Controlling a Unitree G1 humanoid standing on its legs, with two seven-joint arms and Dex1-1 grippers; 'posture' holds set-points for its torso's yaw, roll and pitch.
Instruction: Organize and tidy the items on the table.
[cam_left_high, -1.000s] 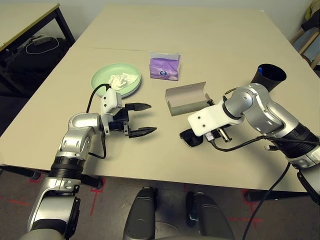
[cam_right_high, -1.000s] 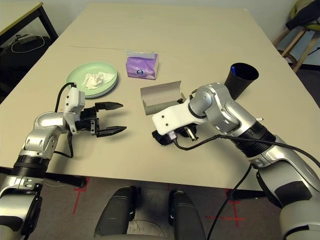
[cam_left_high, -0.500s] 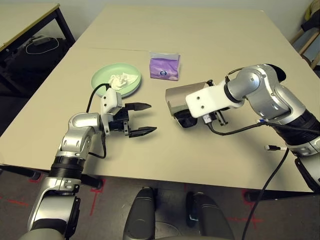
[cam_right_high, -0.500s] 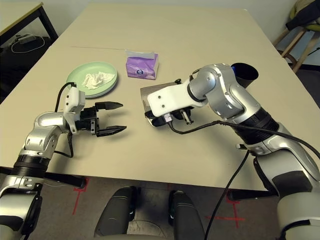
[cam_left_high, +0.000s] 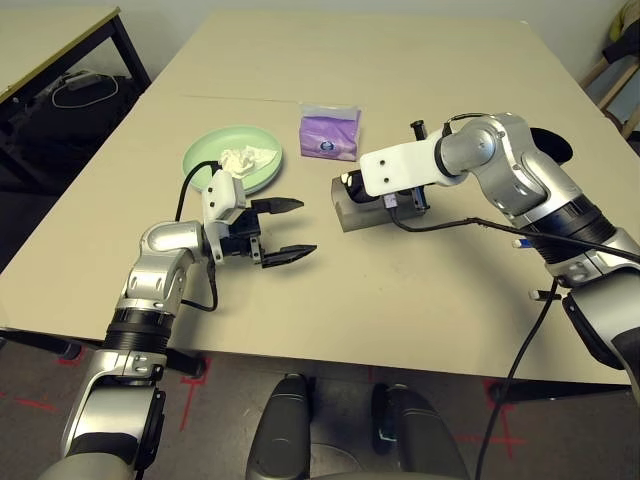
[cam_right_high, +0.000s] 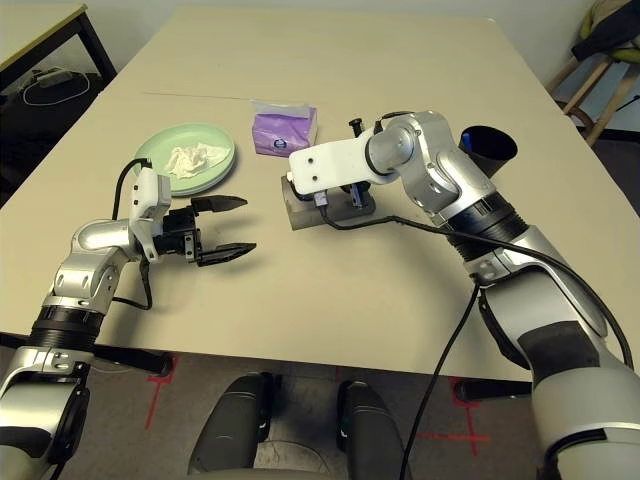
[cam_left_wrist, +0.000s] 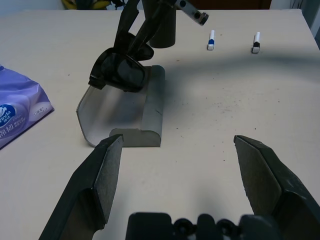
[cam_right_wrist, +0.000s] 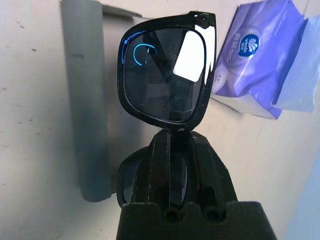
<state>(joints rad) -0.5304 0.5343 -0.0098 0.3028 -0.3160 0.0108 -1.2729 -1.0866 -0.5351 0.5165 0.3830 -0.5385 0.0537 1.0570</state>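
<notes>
Black sunglasses (cam_left_wrist: 119, 70), folded, pinched at the bridge between the pressed-together fingers of our right gripper (cam_right_wrist: 170, 145); held just above the open glasses case (cam_left_wrist: 125, 112), lenses hanging over its hollow. Case: grey-green, lid laid back, on the table (cam_left_high: 400, 300) near mid-width, just this side of the purple tissue pack (cam_left_high: 329, 133).

Step in hand, by our reading: stowing the sunglasses in the case. Next move calls for lowering them flat into the trough, long side along the case, then letting go; the lid wants closing after.

Left gripper (cam_left_high: 278, 230): fingers spread wide, holding nothing, hovering low over bare tabletop beside the green plate (cam_left_high: 205, 152), pointing toward the case. We judge it well placed to steady the case or shut the lid.

Room: open tabletop between the two grippers and toward the near edge. Crumpled tissue (cam_left_high: 240, 159) lies in the plate. Black cup (cam_right_high: 483, 152) stands behind our right forearm, near; two small white pens (cam_left_wrist: 211, 40) lie past the case. Far half of the table bare.
</notes>
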